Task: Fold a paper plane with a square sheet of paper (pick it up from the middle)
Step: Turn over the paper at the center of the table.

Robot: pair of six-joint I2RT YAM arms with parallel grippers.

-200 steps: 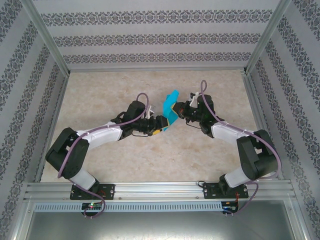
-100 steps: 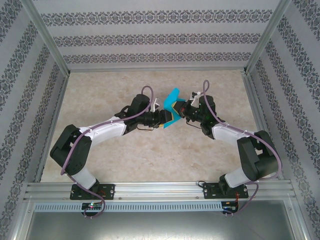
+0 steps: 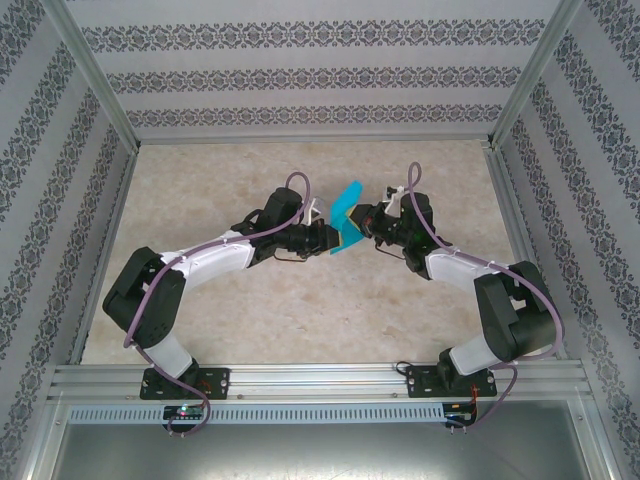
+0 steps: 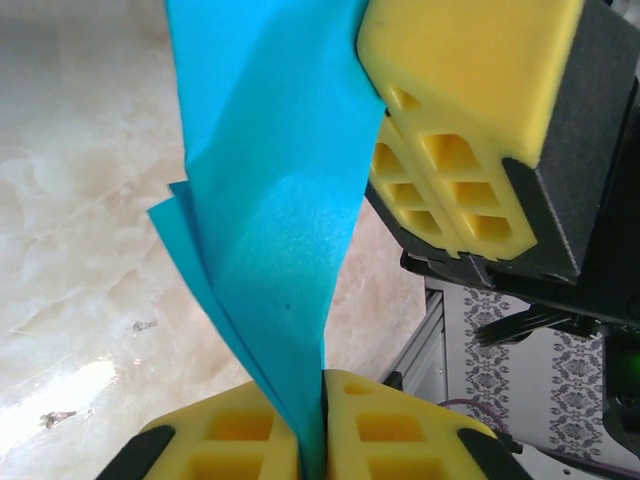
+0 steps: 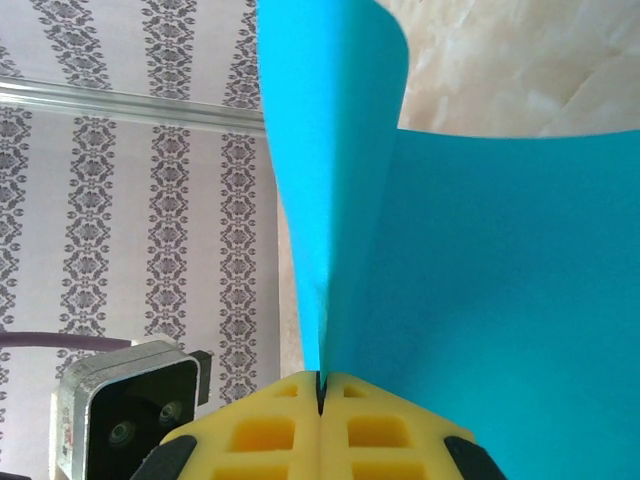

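The square sheet of paper (image 3: pixel 347 218) hangs over the middle of the tabletop (image 3: pixel 300 320), loosely doubled over (no pointed plane yet, so most creasing seems left). Left of it, the left hand (image 3: pixel 328 238) is pinched shut on it; right of it, the right hand (image 3: pixel 364 217) clamps it too.

Paper sheet (image 3: pixel 347 218): teal, bent into a zigzag at the centre of the frame, between the two gripper tips and touching both.
Left gripper (image 3: pixel 329 239): reaches in from the lower left, at the sheet's lower part.
Right gripper (image 3: pixel 361 217): reaches in from the right, at the sheet's right side.
Table (image 3: pixel 250 320): pale marbled top.
Walls (image 3: pixel 300 80): striped patterned covering on three sides.
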